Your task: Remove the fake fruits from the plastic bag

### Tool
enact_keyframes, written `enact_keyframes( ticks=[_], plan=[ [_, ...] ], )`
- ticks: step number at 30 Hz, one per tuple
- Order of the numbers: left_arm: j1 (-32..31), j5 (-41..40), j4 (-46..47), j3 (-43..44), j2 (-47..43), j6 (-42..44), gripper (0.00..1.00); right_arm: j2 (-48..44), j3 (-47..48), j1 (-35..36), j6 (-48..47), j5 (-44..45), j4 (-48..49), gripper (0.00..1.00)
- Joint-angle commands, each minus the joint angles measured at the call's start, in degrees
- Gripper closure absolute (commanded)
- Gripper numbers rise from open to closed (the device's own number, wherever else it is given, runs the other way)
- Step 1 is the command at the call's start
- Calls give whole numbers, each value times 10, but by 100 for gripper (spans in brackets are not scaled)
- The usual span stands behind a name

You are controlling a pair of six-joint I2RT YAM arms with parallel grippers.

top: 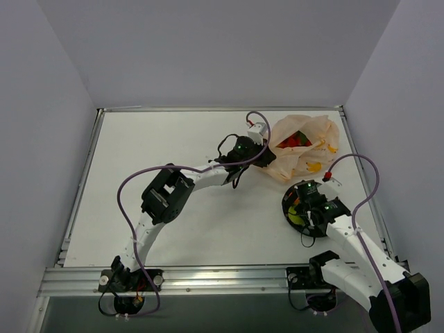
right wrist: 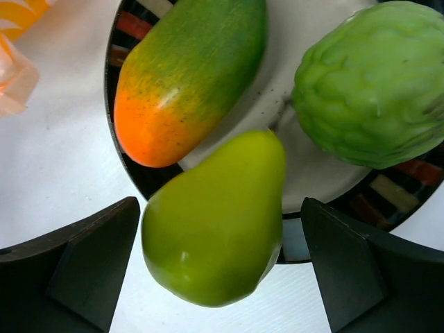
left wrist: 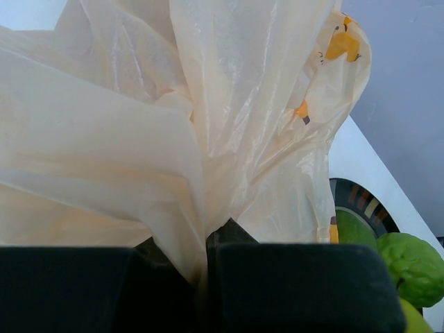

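The plastic bag [top: 305, 142] lies crumpled at the back right, with red berries [top: 295, 139] showing in its mouth. My left gripper [top: 263, 151] is shut on the bag's near edge; in the left wrist view [left wrist: 205, 243] the film [left wrist: 173, 125] is pinched between the fingers. My right gripper [top: 306, 214] hangs open over the black-rimmed plate [top: 286, 201]. In the right wrist view a green pear-like fruit [right wrist: 215, 222] lies across the plate's rim [right wrist: 135, 177] between the open fingers [right wrist: 90, 257], touching neither. An orange-green mango [right wrist: 187, 76] and a bumpy green fruit [right wrist: 371, 83] lie on the plate.
The plate stands just in front of the bag, close to the table's right edge [top: 368, 194]. The plate [left wrist: 361, 205] and the bumpy green fruit [left wrist: 409, 267] also show in the left wrist view. Grey walls enclose the table.
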Motion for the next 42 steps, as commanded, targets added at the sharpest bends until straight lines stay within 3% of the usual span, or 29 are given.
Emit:
enact_keyframes(
  ticks=[1,8,11,12,15,17,18,19,25,34,39,42],
  plan=[
    [3,5,38,-5,-24,0,98,12,26,2,17,49,-36,2],
    [3,10,53,-15,-23,-12,98,-12,88,10,-15,50,-42,3],
    [3,12,63,-22,-29,-20,98,-17,142,25,-57,49,-1,20],
    [2,13,64,-23,-31,-21,98,-12,152,29,-74,49,20,36],
    [3,12,72,-31,-44,-28,98,23,168,30,-155,25,116,64],
    [3,10,76,-43,-57,-31,98,62,171,30,-198,50,187,73],
    [3,9,78,-47,-61,-33,98,78,170,27,-209,64,209,84],
    [3,9,82,-52,-64,-34,98,115,171,23,-221,74,253,88],
    [-1,11,95,-65,-77,-46,97,270,202,-76,-258,-17,382,92],
    [-12,20,78,-58,-76,-33,98,396,258,-106,-256,-77,488,94],
    [-12,0,65,-65,-83,-13,98,353,235,-101,-252,-73,457,92],
    [-11,2,69,-59,-80,-17,97,277,180,-99,-243,-52,435,91]
  ],
)
